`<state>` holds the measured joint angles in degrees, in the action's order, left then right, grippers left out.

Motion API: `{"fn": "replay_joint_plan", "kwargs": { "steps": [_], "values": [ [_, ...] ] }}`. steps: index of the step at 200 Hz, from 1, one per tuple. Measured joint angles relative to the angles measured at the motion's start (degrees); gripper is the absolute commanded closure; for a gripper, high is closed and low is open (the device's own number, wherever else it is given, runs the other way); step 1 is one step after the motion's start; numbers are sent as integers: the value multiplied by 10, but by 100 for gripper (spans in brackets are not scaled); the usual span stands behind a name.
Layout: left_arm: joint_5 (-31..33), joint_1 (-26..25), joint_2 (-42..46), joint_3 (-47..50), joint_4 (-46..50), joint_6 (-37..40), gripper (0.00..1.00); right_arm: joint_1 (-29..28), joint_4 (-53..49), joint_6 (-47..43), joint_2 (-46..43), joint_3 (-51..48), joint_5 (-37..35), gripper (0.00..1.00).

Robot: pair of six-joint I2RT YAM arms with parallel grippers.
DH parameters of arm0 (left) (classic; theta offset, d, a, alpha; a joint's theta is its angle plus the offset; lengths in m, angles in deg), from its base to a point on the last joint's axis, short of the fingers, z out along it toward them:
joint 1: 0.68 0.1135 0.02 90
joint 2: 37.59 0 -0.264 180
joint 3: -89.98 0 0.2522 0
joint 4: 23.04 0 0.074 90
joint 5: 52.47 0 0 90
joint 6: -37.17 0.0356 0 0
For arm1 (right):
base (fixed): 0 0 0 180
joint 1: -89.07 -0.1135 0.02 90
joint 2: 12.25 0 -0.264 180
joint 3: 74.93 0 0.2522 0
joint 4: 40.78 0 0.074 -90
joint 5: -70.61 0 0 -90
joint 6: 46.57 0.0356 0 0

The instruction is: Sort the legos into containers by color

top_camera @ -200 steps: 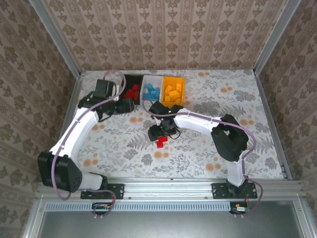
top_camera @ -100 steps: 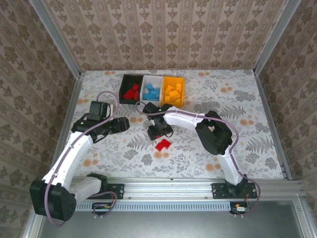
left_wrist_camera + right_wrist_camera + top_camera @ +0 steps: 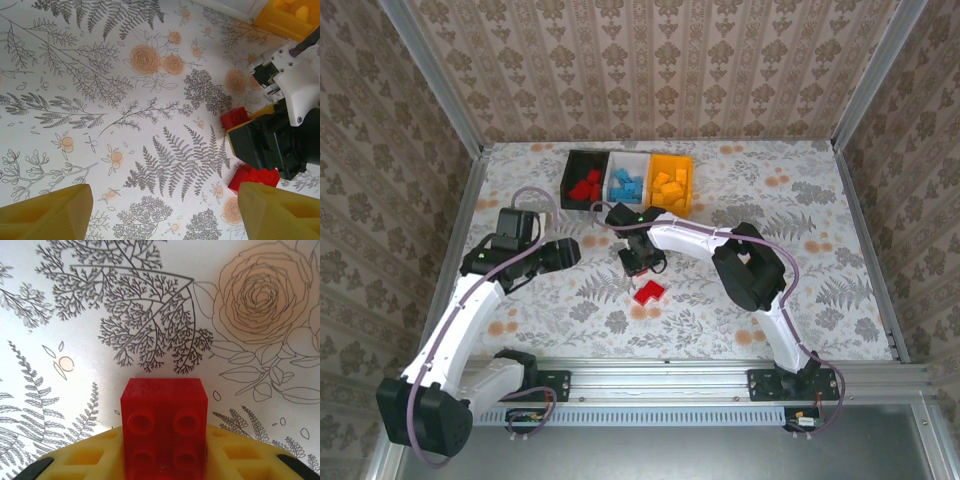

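My right gripper is closing on a red lego, studs facing the camera, low over the flowered table; its yellow fingers are at both sides. From above, this gripper is mid-table in front of the containers. Another red lego lies just in front of it. The black bin holds red legos, the white bin blue ones, the orange bin orange-yellow ones. My left gripper hovers open to the left, nothing between its fingers; its camera sees the loose red lego.
The three bins stand side by side at the back centre. Metal frame rails and patterned walls close in the table on the left, right and back. The right arm's elbow bends over the table's middle right.
My right gripper is closing on the red lego. The left arm has pulled back from the black bin to the left-middle of the table, still open.
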<state>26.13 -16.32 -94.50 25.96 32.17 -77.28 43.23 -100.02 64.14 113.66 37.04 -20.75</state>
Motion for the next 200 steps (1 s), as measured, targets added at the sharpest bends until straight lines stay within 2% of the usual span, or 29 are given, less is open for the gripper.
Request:
{"fn": "replay_joint_plan", "kwargs": {
  "steps": [34,90,117,151,200],
  "values": [
    [-9,6,21,0,9,-5,22,14,10,5,-3,18,42,62],
    [-44,12,58,4,12,-37,22,101,138,114,-36,27,252,65],
    [-56,15,75,20,7,-55,22,129,216,185,-32,53,312,65],
    [-63,15,98,38,3,-73,22,131,275,241,30,177,330,64],
    [-66,15,131,70,5,-82,22,140,289,292,211,426,327,62]
  ]
}}
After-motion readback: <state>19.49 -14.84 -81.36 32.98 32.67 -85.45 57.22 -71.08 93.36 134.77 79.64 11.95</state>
